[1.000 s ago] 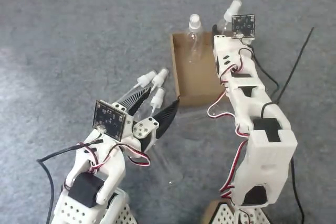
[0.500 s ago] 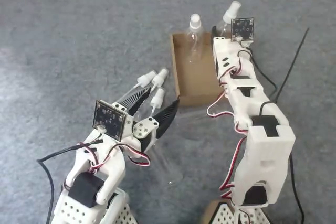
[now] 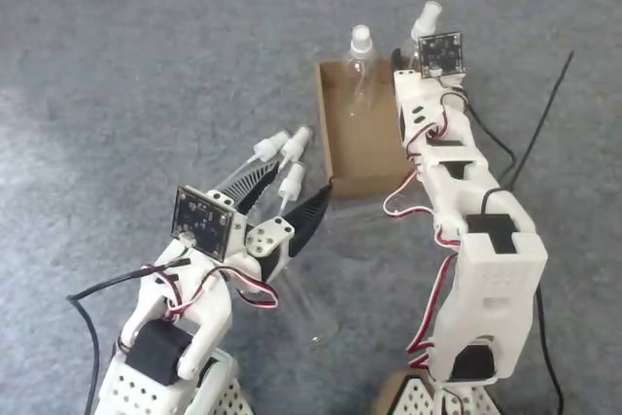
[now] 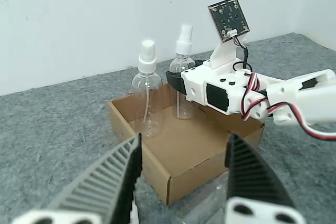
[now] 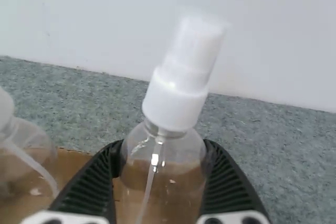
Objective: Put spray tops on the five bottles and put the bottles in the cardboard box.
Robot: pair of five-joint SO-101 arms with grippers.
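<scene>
My right gripper [image 5: 160, 184] is shut on a clear bottle [image 5: 164, 161] that carries a white spray top [image 5: 181, 77] and stands upright. In the high view this bottle [image 3: 425, 28] is at the far right corner of the cardboard box [image 3: 374, 157]. A second capped bottle [image 3: 361, 70] stands upright in the box's far end [image 4: 146, 95]. My left gripper [image 3: 302, 180] is open high over the carpet, short of the box [image 4: 184, 153]. Three loose spray tops [image 3: 285, 153] lie by its fingers.
Clear uncapped bottles [image 3: 309, 306] lie on the grey carpet beside the left arm, hard to make out. A black cable [image 3: 539, 133] runs along the right side. A white wall closes off the far side.
The right arm has hardly moved. The left arm has not moved.
</scene>
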